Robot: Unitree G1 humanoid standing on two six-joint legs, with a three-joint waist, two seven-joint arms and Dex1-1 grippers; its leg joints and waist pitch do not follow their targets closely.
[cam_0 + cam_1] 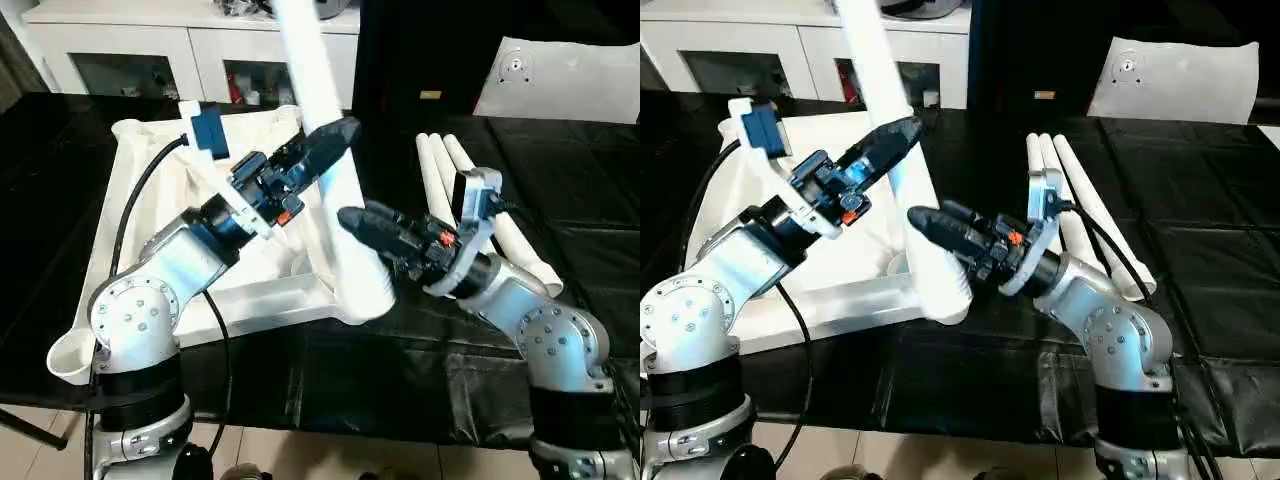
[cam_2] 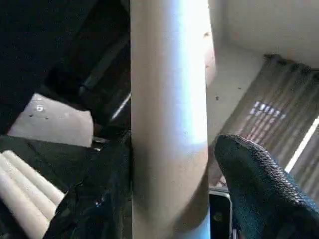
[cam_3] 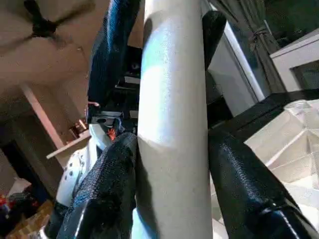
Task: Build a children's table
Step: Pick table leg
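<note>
White plastic leg [image 1: 325,140] stands upright at the near corner of the table top [image 1: 150,210]; your left gripper [image 1: 325,145] and right gripper [image 1: 365,225] both clamp it, fingers half open around it.

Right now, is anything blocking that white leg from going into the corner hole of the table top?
Nothing visible does. Both grippers, left and right, clasp the leg, whose lower end already sits at the table top's near corner.
</note>
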